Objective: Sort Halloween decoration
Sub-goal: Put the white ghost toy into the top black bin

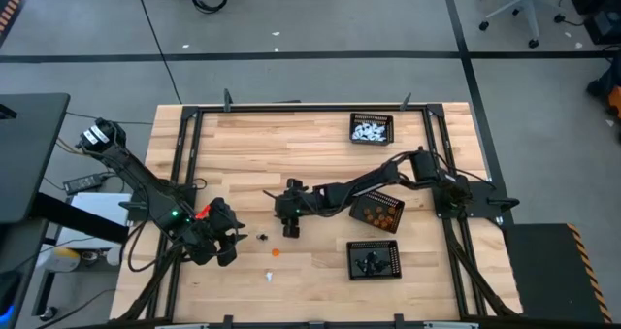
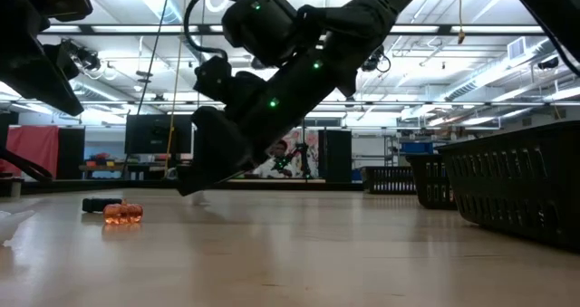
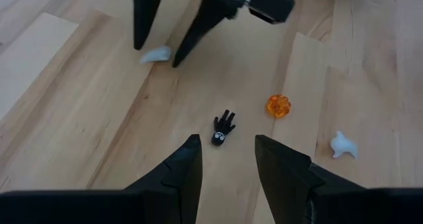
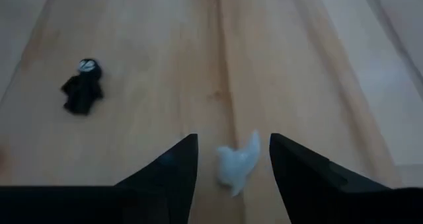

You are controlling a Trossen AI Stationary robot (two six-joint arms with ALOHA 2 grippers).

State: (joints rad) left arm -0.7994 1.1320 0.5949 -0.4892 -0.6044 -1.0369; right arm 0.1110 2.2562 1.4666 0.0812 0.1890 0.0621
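The Halloween decoration still loose on the table is a few tiny figures. A white one (image 4: 236, 163) lies flat on the wood between the fingertips of my right gripper (image 4: 232, 143), which is open and slants down at mid-table (image 1: 289, 228); both fingers stand apart from it. A black figure (image 3: 223, 129) lies just ahead of my open left gripper (image 3: 228, 159), which hovers over the near left (image 1: 233, 240). An orange figure (image 3: 278, 106) and a second white one (image 3: 344, 145) lie beside it.
Three black mesh trays stand on the right half: one with white figures at the far edge (image 1: 372, 128), one with orange figures (image 1: 376, 211) under my right arm, one with black figures (image 1: 374, 259) nearer. A black frame (image 1: 184, 154) rims the table.
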